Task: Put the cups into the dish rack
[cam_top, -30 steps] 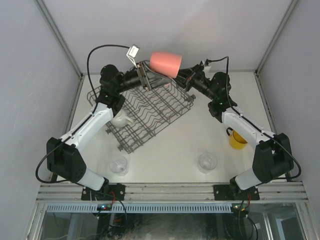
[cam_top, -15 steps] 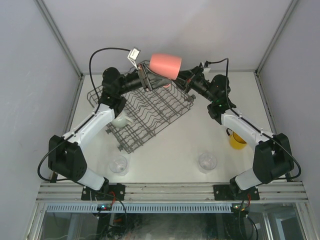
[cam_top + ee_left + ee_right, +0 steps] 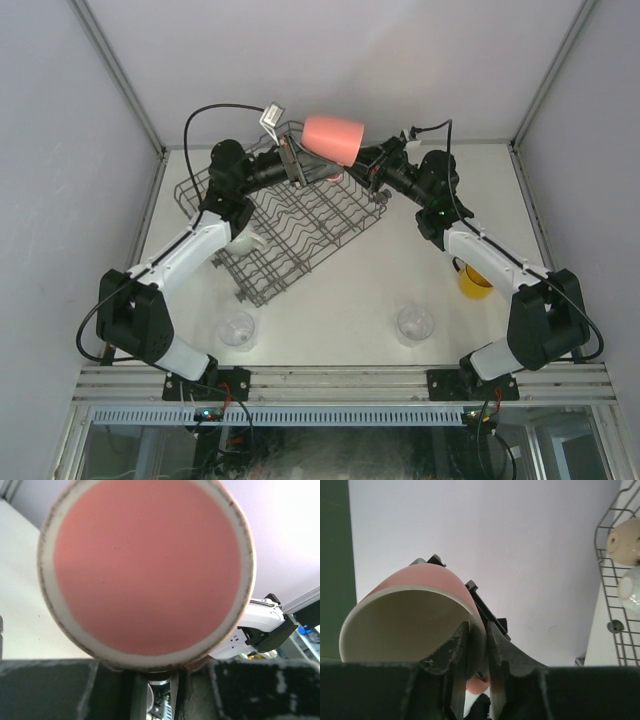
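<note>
A pink mug hangs on its side in the air above the far corner of the dish rack, held between both arms. My left gripper is shut on its handle; the flat pink bottom fills the left wrist view above the gripper. My right gripper pinches the rim wall. In the right wrist view one finger sits inside the mug's mouth and the other outside, around the gripper. A white mug leans at the rack's left side. A yellow mug stands at the right.
Two clear glass tumblers stand near the front, one left and one right. The right wrist view shows the rack's wire edge with a tan mug behind it. Walls close in on the left, right and back.
My left arm has reached in and its jaws have closed on the mug's handle. The mug has shifted slightly down. My right gripper stays at the rim.
</note>
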Tool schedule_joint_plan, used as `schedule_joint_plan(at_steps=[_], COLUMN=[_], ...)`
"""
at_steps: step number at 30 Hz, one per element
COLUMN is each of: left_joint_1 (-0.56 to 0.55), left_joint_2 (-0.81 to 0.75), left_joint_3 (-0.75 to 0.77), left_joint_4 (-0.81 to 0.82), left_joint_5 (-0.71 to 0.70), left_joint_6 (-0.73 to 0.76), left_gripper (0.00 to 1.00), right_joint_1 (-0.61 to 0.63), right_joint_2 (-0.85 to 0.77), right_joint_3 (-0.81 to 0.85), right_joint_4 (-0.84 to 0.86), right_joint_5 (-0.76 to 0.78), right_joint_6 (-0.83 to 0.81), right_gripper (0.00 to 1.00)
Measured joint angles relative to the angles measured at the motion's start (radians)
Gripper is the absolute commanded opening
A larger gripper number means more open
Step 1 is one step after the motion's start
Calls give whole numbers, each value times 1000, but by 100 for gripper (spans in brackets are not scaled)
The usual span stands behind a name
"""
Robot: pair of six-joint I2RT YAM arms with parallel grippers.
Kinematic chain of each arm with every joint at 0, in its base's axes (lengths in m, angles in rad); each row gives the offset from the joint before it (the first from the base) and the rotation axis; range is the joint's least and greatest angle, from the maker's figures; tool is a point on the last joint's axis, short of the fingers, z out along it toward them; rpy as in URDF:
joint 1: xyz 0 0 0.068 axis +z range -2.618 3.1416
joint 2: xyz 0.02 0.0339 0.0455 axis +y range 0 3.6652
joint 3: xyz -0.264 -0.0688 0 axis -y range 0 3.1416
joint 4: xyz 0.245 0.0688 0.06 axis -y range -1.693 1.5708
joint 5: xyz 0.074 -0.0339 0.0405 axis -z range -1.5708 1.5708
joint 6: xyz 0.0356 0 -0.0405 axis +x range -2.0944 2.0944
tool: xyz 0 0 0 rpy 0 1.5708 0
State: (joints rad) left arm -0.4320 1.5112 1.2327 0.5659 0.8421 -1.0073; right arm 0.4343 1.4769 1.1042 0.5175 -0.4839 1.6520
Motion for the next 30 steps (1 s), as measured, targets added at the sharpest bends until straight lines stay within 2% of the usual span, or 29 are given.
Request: schedule_joint_plan(at_steps=[6,15,19,22,26,30], left_joint_1=[-36,-47,-47,-46,-39,-8], left_joint_2=[-40,-156,-242,-309,-380,-432], left_joint_3=[-48,-102,-102,-102,-102,-123], left_joint_4=[-135,-323,-408,-451,-503,-541], left_joint_5=[-39,-136,-183,-197,-212,-218], left_joint_6=[14,69,113,139,167,182], left_gripper=[0,0,0,0,0,0], right_joint_1=[-12,-108,-154,-150,-69,-5], right_joint_2=[-27,-47,0,65,137,256], right_joint_3=[-60,-129,-90,-8,131,352], right_joint_4=[-73,-145,-292,-438,-610,-743], right_joint_5=[-23,-100,-76,11,190,330], right_joint_6=[-103,-278,-497,-707,-999,-1220], right_gripper=[40,59,62,62,63,63])
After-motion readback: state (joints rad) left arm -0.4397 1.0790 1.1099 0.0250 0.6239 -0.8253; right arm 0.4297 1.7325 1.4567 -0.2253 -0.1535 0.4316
